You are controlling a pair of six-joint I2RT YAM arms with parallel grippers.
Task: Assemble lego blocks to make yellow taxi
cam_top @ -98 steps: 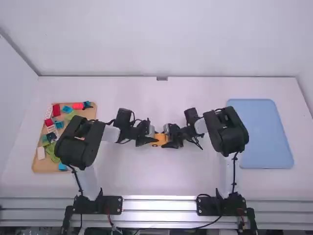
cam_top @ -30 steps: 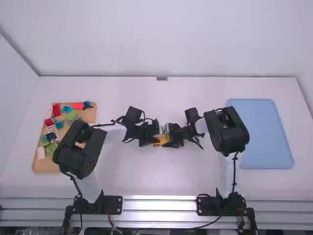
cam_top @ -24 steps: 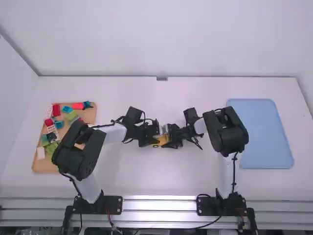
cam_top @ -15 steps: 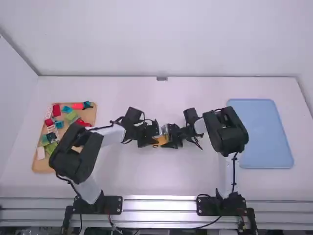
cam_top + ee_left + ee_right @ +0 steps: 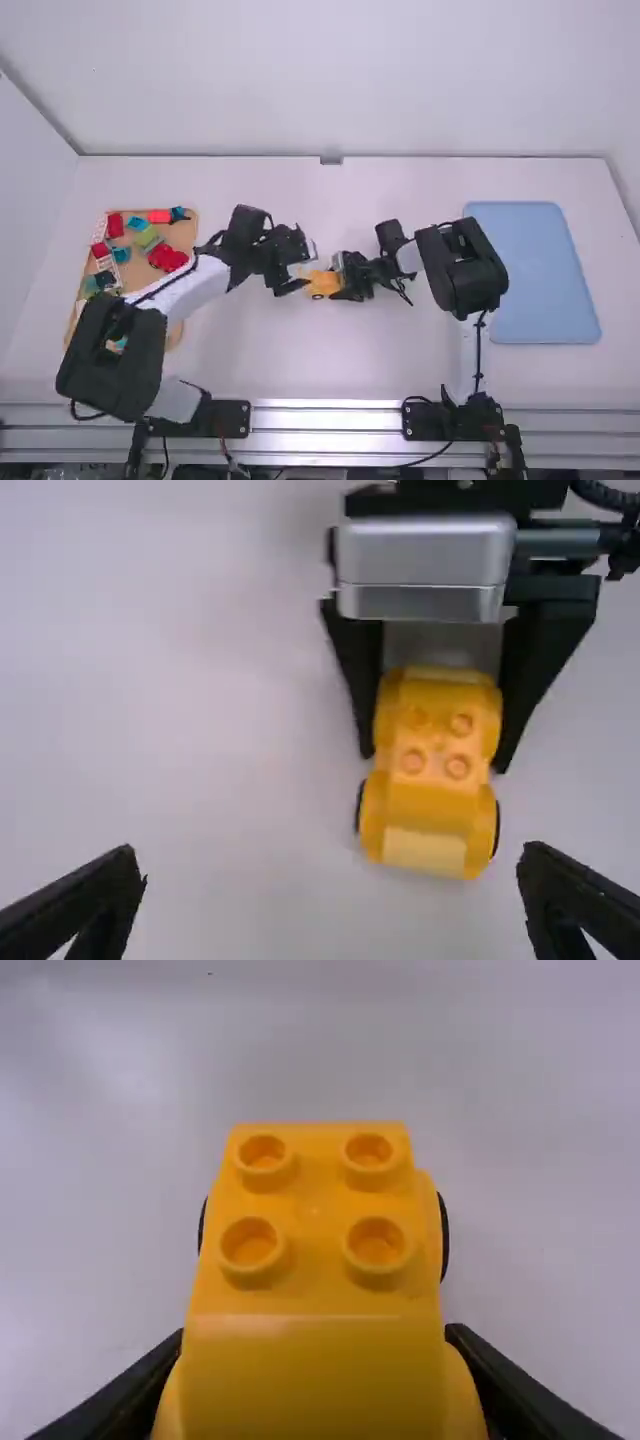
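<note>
Yellow plastic, glossy and rounded, the car (image 5: 322, 284) sits midway between the 2 arms, its long axis running left to right, its free end pointing left; which end is the front, I can't tell. Up top are 4 hollow round studs (image 5: 310, 1205), set 2 by 2, and a dark wheel edge (image 5: 497, 828) peeks out on each side near the free end. The far end is partly hidden by the right hand (image 5: 340, 277), whose 2 fingers are closed on the car's sides. Just left of the car is the left hand (image 5: 304, 268), its 2 black fingers spread wide with nothing between them.

Under the car spreads a smooth white surface (image 5: 260, 370). Well to the car's left lies a flat tan tray (image 5: 183, 232) of mixed blocks (image 5: 115, 225), red, green, blue and white, partly covered by the left arm (image 5: 110, 360). Well to the car's right is a blue tray (image 5: 535, 270), round-cornered and partly hidden by the right arm (image 5: 465, 270).
</note>
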